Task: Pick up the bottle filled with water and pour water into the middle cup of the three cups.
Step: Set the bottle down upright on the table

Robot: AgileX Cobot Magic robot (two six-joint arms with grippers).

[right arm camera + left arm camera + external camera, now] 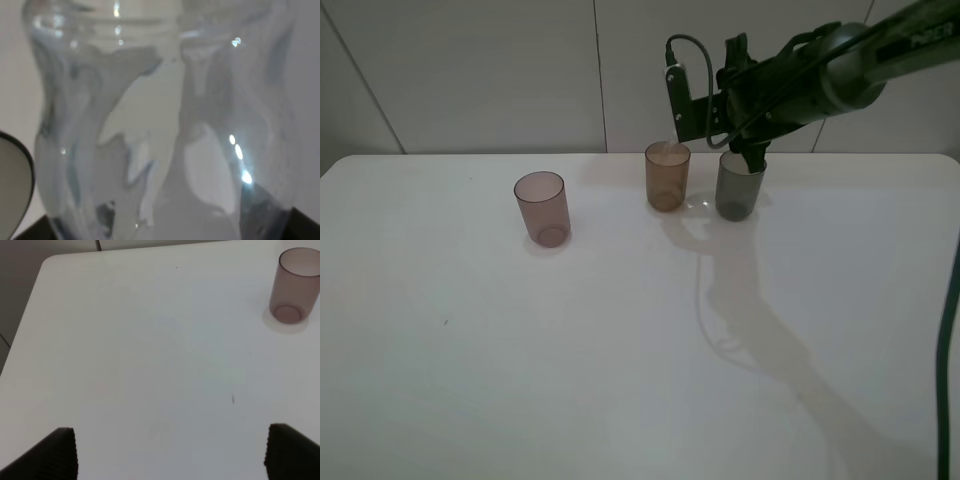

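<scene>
The clear bottle (160, 125) fills the right wrist view, with clear water (145, 170) showing inside it. My right gripper (170, 232) is shut on it, with dark fingertips (300, 222) at both of its sides. In the high view the right gripper (752, 155) hangs at the back of the table, just above the dark-grey cup (738, 187) and right of the amber middle cup (667, 176). The bottle itself is too clear to make out there. The mauve-pink cup (542, 208) stands apart to the left and also shows in the left wrist view (292, 290). My left gripper (170, 455) is open and empty over bare table.
The white table (570, 350) meets a pale wall right behind the cups. The right arm (840, 70) reaches in from the upper right, and a dark cable (948, 330) hangs at the right edge. The table's left edge (30, 315) shows in the left wrist view.
</scene>
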